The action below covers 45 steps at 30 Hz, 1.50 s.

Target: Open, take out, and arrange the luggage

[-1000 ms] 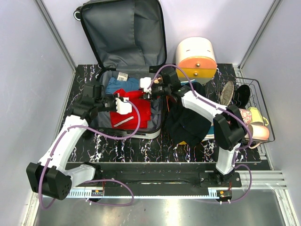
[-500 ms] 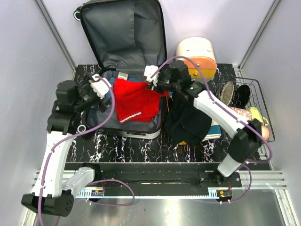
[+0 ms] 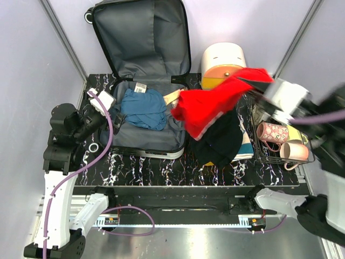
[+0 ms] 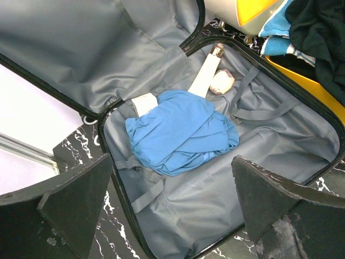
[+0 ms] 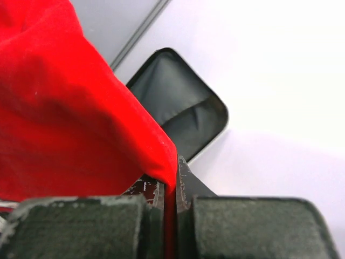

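Observation:
The luggage (image 3: 141, 43) lies open at the back left, its lid standing up and the grey-lined base (image 4: 215, 194) flat on the table. A crumpled blue garment (image 3: 143, 108) (image 4: 180, 132) rests inside with a cream bottle (image 4: 207, 73) and a small pinkish item (image 4: 221, 82). My left gripper (image 3: 114, 110) (image 4: 172, 216) hovers open over the base's near left part, holding nothing. A red garment (image 3: 215, 105) (image 5: 64, 108) hangs in the air right of the luggage, above the black clothes. My right gripper (image 3: 257, 85) (image 5: 176, 172) is shut on its upper edge.
A white-and-orange drawer box (image 3: 223, 59) stands behind the red garment. Black clothes (image 3: 218, 140) are piled on an orange tray (image 4: 312, 89) right of the luggage. A wire basket (image 3: 269, 156) at the right edge holds mugs (image 3: 272, 131). A small ring (image 3: 94, 147) lies at the left.
My right gripper closed on the red garment and lifted it up and to the right, out of the luggage. My left gripper let go, opened and drew back to the left.

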### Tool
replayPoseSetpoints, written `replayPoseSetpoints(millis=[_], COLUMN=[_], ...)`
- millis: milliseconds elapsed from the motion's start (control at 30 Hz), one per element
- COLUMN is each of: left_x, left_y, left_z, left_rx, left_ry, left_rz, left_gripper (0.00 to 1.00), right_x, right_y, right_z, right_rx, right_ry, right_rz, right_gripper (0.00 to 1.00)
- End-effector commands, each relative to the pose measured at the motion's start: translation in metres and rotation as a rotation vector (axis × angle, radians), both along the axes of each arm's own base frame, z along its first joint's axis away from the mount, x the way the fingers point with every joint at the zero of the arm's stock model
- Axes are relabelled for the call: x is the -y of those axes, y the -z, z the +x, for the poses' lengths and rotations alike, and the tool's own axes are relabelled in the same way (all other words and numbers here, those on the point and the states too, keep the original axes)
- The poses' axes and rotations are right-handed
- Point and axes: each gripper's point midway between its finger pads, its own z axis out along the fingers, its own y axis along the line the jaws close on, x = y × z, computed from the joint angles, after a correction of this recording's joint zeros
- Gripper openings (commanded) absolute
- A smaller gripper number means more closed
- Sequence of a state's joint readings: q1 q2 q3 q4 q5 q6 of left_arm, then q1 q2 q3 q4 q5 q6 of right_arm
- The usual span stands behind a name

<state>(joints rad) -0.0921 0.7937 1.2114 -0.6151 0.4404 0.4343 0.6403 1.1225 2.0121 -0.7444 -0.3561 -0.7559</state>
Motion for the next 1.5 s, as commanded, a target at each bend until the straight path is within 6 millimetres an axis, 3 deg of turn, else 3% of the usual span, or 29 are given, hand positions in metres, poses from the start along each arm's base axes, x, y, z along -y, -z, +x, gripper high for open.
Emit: replayPoseSetpoints(millis=[0,67,167,267,333,400,433,533,600,767,867,933,1100,1167,1267,1300,1367,1400,1467], left_x=[0.002,0.003,0.004,0.006,0.007,0.007,0.007,0.006,0.004,0.004,0.006,0.007,0.01,0.012,0.015,0.016,0.017,0.019,0.018], left_y=[-0.01,-0.008,-0.005,0.0,0.002,0.004,0.005,0.008,0.014,0.028,0.033,0.036,0.043,0.05,0.062,0.068,0.077,0.088,0.099], left_z=[-0.007,-0.008,-0.009,-0.007,-0.006,-0.005,-0.005,-0.008,-0.009,-0.01,-0.007,-0.004,0.001,0.003,0.011,0.016,0.022,0.029,0.037], left_rx=[-0.002,-0.011,-0.023,-0.045,-0.053,-0.06,-0.064,-0.068,-0.073,-0.095,-0.119,-0.139,-0.172,-0.192,-0.225,-0.246,-0.283,-0.326,-0.377], left_ry=[0.005,0.012,0.019,0.023,0.03,0.03,0.03,0.029,0.022,0.028,0.035,0.034,0.049,0.061,0.066,0.065,0.059,0.057,0.037], left_rz=[-0.031,-0.033,-0.036,-0.044,-0.045,-0.046,-0.044,-0.032,-0.018,-0.004,-0.012,-0.019,-0.025,-0.026,-0.036,-0.041,-0.06,-0.064,-0.074], left_gripper=[0.99,0.99,0.99,0.99,0.99,0.99,0.99,0.99,0.99,0.99,0.99,0.99,0.99,0.99,0.99,0.99,0.99,0.99,0.99], right_x=[0.056,0.076,0.094,0.1,0.101,0.102,0.109,0.113,0.111,0.095,0.079,0.074,0.091,0.091,0.082,0.077,0.073,0.073,0.076], right_y=[0.003,0.008,0.042,0.087,0.119,0.125,0.142,0.149,0.144,0.143,0.16,0.182,0.2,0.205,0.227,0.245,0.263,0.285,0.304], right_z=[-0.037,-0.054,-0.076,-0.089,-0.083,-0.065,-0.045,-0.011,0.004,0.049,0.071,0.091,0.155,0.169,0.188,0.196,0.205,0.214,0.227], right_rx=[-0.017,-0.034,-0.102,-0.169,-0.245,-0.249,-0.284,-0.311,-0.295,-0.226,-0.19,-0.221,-0.314,-0.335,-0.397,-0.443,-0.502,-0.558,-0.607], right_ry=[0.128,0.16,0.175,0.164,0.191,0.256,0.357,0.494,0.528,0.582,0.558,0.579,0.609,0.595,0.552,0.535,0.531,0.538,0.559], right_rz=[-0.018,-0.007,-0.06,-0.13,-0.156,-0.121,-0.138,-0.123,-0.103,-0.184,-0.253,-0.306,-0.274,-0.259,-0.253,-0.261,-0.244,-0.253,-0.228], right_gripper=[0.0,0.0,0.0,0.0,0.0,0.0,0.0,0.0,0.0,0.0,0.0,0.0,0.0,0.0,0.0,0.0,0.0,0.0,0.0])
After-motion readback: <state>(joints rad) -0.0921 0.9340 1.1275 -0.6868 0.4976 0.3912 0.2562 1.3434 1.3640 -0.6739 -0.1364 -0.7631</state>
